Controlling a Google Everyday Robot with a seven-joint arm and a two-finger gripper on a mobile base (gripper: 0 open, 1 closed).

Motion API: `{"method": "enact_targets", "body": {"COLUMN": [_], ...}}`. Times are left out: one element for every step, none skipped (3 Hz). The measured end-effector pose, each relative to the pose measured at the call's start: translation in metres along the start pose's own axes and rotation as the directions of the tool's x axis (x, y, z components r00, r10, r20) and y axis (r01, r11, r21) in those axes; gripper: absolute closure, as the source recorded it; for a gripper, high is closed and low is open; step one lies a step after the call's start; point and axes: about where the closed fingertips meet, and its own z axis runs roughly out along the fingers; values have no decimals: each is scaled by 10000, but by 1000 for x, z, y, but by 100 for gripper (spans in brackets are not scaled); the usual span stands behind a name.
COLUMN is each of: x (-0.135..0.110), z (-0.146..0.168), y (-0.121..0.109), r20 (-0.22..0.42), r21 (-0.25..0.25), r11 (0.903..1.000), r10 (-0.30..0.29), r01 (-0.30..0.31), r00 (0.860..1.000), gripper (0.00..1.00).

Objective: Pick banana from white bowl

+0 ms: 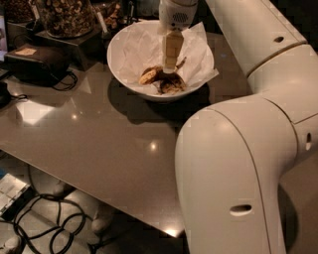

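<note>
So, the gripper (170,63) is seen lowered straight down above the white bowl (115,58), with its pale tip over the middle of the bowl. Whether it's open or closed can't be made out from this angle. The banana (160,80) is found lying at the bottom of the bowl, on the crumpled white paper (198,49) the bowl is lined with. It's small and curved, mostly covered in dark brown patches, with a paler yellowish end turned to the left. The gripper's tip is placed over the banana's upper side in the view; whether it's touching it, or how far above it is, can't be told. The paper is draped over the bowl's right rim, with a corner poked out past it.

The bowl is set toward the far side of a glossy grey-brown table (94,144). A glass jar (64,15) of brown snacks is parked behind and to the left of the bowl, and a dark pouch (36,62) with a cord is laid further left. The right half of the view is filled by the robot's bulky white arm (233,168). Black cables (47,223) are seen on the floor below the table's near edge.
</note>
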Motion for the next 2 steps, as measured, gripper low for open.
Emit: {"method": "enact_targets", "body": {"x": [4,8], "z": [15,25], "y": [0,7], "r20": [107,116], "r21": [-293,-622], "r11": [9994,9974], "r10": [209,369], "r01": [-206,-361], "r00": [9997,9993], "gripper": [23,28]}}
